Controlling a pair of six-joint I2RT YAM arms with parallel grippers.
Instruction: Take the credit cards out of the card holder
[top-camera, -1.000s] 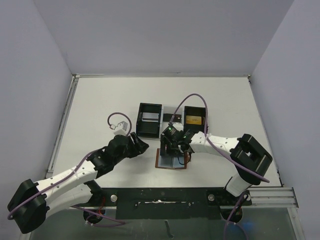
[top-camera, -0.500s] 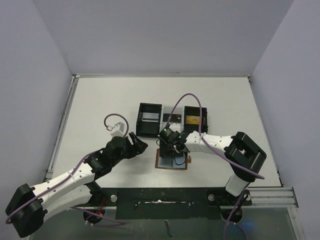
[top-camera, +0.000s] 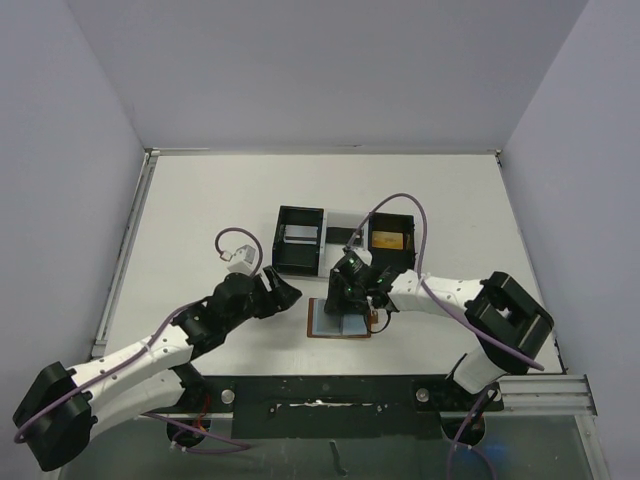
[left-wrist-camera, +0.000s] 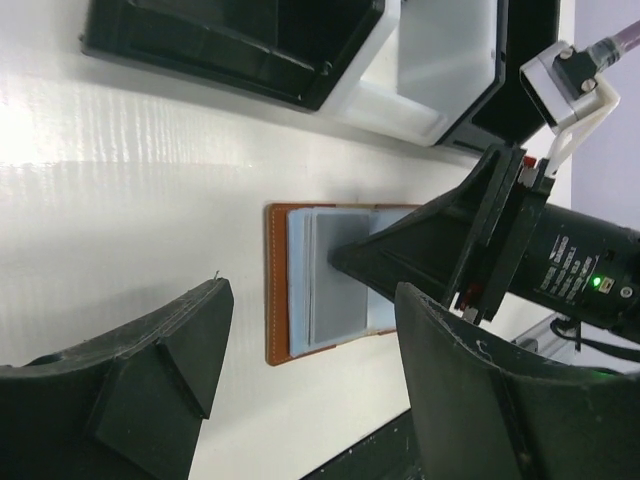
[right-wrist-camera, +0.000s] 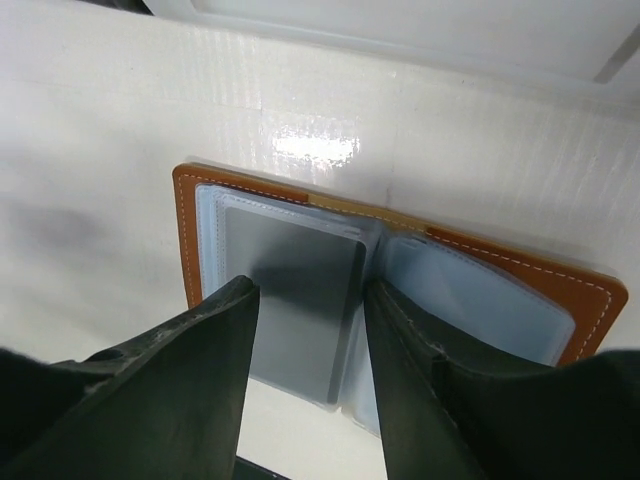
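The brown leather card holder (top-camera: 322, 324) lies open and flat near the table's front edge, its blue-grey pockets up. It also shows in the left wrist view (left-wrist-camera: 277, 290) and the right wrist view (right-wrist-camera: 190, 215). A grey card (right-wrist-camera: 295, 300) sits in its left pocket. My right gripper (top-camera: 350, 303) is open, its two fingertips low over the holder on either side of the grey card. My left gripper (top-camera: 283, 291) is open and empty, just left of the holder and apart from it.
A black-and-white three-compartment tray (top-camera: 345, 240) stands just behind the holder. Its left compartment holds a silver card (top-camera: 297, 235) and its right compartment a gold card (top-camera: 389, 240). A metal rail (top-camera: 400, 388) runs along the front edge.
My right gripper has shifted a little toward the front over the holder. My left arm has swung slightly; its gripper stays left of the holder.
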